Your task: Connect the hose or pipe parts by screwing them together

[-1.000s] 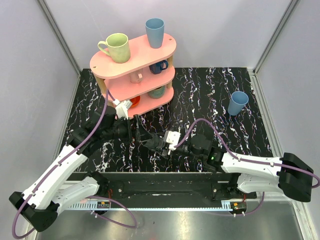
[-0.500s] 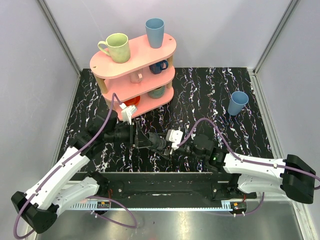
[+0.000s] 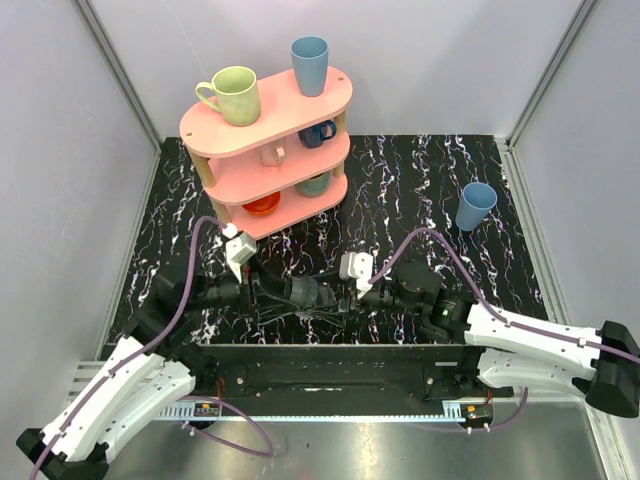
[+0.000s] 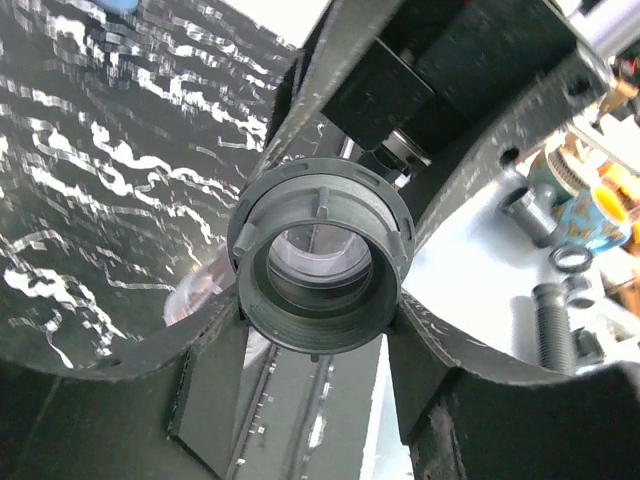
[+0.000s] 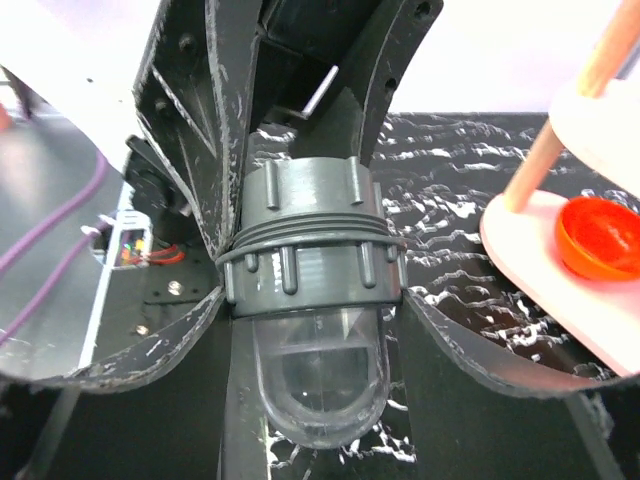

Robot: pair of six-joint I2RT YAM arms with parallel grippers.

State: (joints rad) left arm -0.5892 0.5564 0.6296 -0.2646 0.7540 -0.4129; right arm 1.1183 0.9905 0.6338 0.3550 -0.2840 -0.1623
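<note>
two fittings end to end, axis straight out from left jaws, crosswise to right jaws: left gripper (image 3: pixel 280 290) clamps threaded collar (image 4: pixel 320 270), right gripper (image 3: pixel 345 295) clamps clear-domed fitting (image 5: pixel 312 300), both part-open.

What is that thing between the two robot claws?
The pipe parts: left gripper clamps the grey collar, right gripper the clear-domed fitting. Top view shows it.

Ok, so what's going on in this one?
Both arms meet over the middle of the table, working one joint between them. The left gripper is clamped on the grey threaded collar. The right gripper is clamped on the clear-domed fitting by its ribbed grey band. The two parts sit end to end, mated. Whether the thread is fully tight cannot be told. The pink shelf and the blue cup stand apart further back.
</note>
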